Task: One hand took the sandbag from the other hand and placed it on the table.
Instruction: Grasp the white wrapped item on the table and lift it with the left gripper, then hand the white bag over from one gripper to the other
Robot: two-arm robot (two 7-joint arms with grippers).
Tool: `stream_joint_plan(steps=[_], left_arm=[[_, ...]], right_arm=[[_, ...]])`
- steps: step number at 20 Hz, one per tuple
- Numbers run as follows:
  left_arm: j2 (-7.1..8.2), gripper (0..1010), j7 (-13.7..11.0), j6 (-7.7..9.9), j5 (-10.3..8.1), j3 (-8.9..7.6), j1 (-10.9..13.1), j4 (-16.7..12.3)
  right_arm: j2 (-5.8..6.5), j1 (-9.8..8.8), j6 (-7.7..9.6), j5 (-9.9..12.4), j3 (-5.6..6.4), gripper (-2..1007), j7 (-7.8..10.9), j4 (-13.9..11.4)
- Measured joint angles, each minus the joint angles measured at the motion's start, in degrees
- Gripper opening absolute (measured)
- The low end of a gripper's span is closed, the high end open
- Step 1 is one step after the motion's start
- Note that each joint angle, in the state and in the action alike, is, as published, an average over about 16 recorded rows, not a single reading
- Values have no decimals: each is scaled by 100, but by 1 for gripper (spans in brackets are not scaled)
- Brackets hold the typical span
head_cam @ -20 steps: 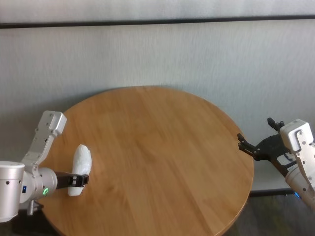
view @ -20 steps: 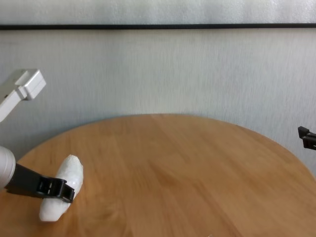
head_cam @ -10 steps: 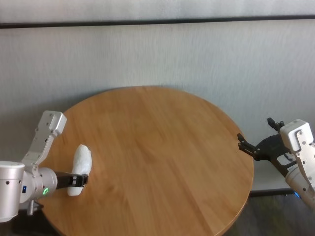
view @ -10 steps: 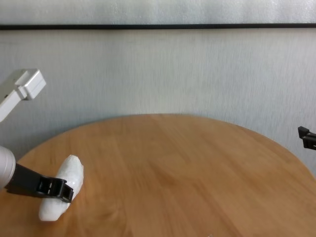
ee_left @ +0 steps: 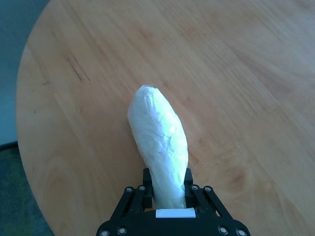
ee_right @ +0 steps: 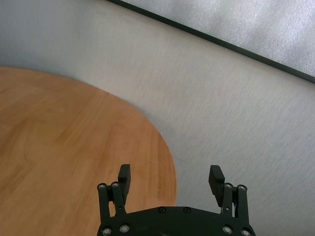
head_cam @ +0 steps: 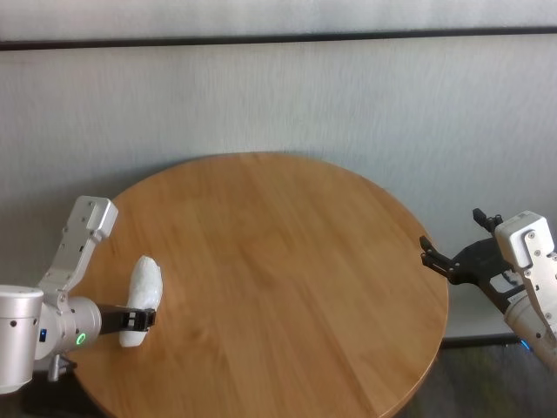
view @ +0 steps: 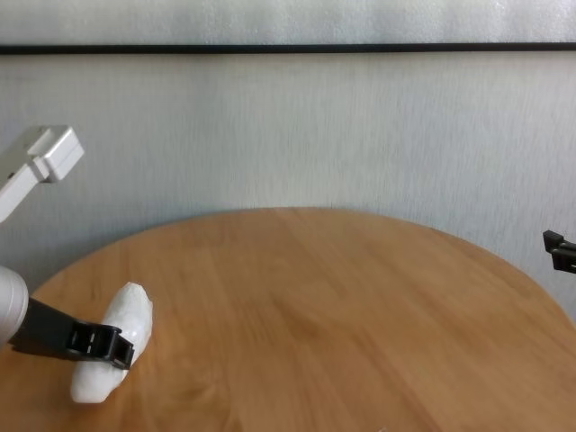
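The round wooden worktop [head_cam: 278, 279] fills the head view. At its eight o'clock edge lies the white sandbag [head_cam: 144, 289], clamped near one end by the left end effector [head_cam: 139, 320]. The right end effector [head_cam: 452, 261] hangs off the three o'clock rim, jaws wide and empty.

Round wooden table [head_cam: 278, 279], white sandbag [head_cam: 144, 292] near its left edge
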Motion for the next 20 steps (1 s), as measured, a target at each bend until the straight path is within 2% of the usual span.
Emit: stream_joint_plan(steps=[20], left_arm=[[0, 360, 0, -1, 0, -1, 1, 0]], right_arm=[[0, 0, 0, 0, 0, 1001, 0, 0]])
